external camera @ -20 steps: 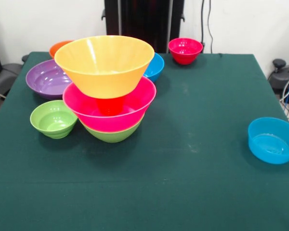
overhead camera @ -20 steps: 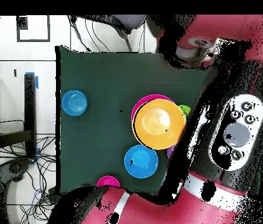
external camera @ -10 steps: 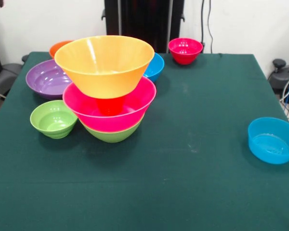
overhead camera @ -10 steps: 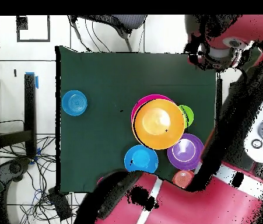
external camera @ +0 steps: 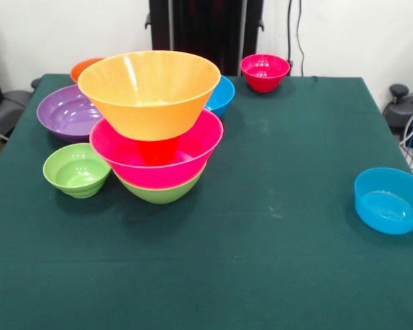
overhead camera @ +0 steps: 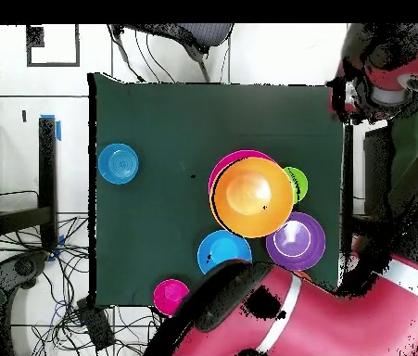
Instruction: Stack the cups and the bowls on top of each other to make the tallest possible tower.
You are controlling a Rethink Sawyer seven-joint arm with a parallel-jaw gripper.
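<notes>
Arm point(overhead camera: 277, 320) swung aside, tower point(external camera: 155, 124) standing alone

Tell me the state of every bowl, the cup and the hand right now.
Tower: green bowl, pink bowl, orange cup, big orange bowl on top.
Purple bowl: loose, upright.
Small green bowl: loose, upright.
Red bowl: loose, upright.
Lone blue bowl: upright, far from the others.
Hand: cannot tell.

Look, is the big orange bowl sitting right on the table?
No, the big orange bowl sits at the top of the tower, on an orange cup inside the pink bowl, well above the table.
</notes>
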